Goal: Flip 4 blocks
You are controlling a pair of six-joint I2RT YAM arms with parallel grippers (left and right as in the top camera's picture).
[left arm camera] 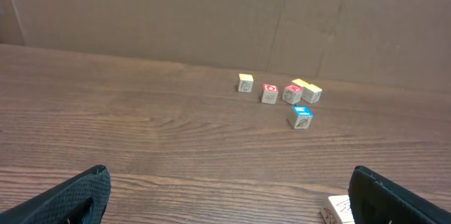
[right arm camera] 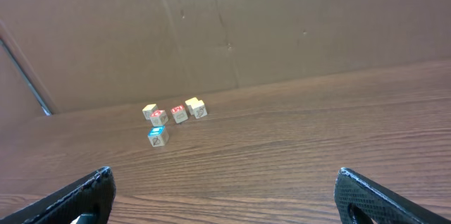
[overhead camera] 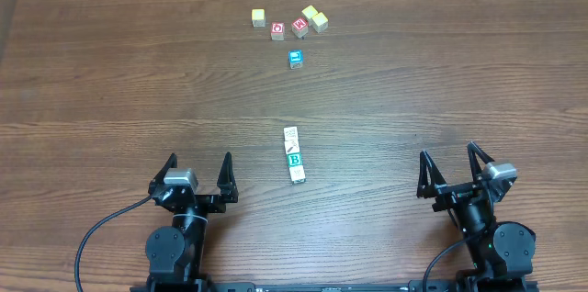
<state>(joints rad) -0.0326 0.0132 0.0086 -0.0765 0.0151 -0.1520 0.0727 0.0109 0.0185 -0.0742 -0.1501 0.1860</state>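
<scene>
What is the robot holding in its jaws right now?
Nothing. Both pairs of jaws stand open and empty; the small pale cream wooden blocks lie untouched on the brown wooden table.

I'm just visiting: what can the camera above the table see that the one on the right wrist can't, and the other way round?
Only overhead: the row of four pale blocks near the middle of the table, and the front ends of the left arm and right arm, jaws open. Only right wrist: the higher part of the cardboard wall behind the table. Both: the far cluster of cubes, the blue-topped cube set a little apart from it, and the wooden table.
</scene>
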